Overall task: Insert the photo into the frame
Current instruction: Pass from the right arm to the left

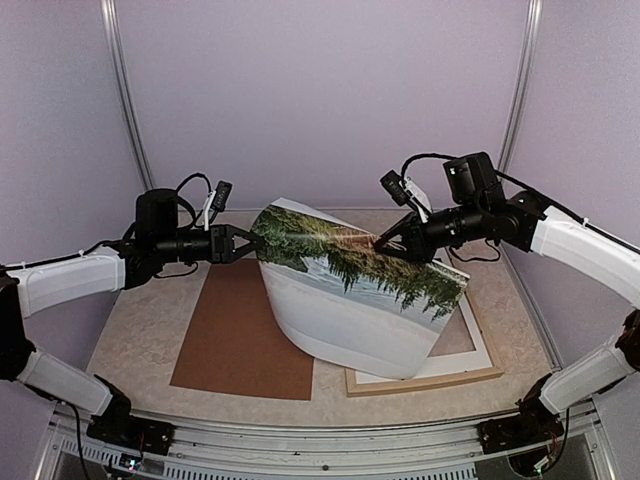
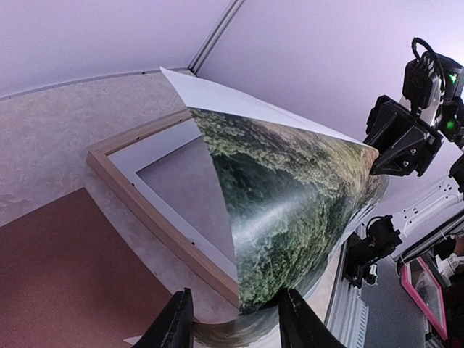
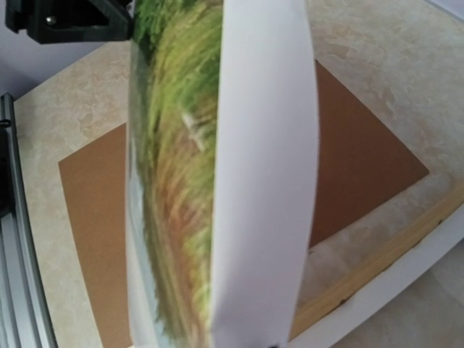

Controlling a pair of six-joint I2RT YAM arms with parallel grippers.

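Gripping the photo [image 1: 350, 290] by its upper edge, the right gripper [image 1: 385, 243] is holding the print up above the frame [image 1: 425, 381], with its fingers clenched to a point on the paper. The photo is bowing into a broad curve. Its band of dark trees and pale sky is running across the top, and a wide white area is hanging down over the frame's left half.

The left gripper [image 1: 248, 243] is hovering at the end of the photo farthest from the frame's right rail, up off the worktop [image 1: 140, 330]. In the left wrist view its fingers [image 2: 175, 322] are standing apart with the curled corner of the print between them. I cannot tell whether they are pressing on the paper.

The frame is lying flat on the worktop, with a white mat [image 1: 455, 358] showing inside its pale wooden rails. A brown backing board [image 1: 240, 335] is lying flat just left of the frame, with a strip of worktop showing between them.

The photo's blurred print and white border are filling the right wrist view, with the board and one rail of the frame lying beneath.
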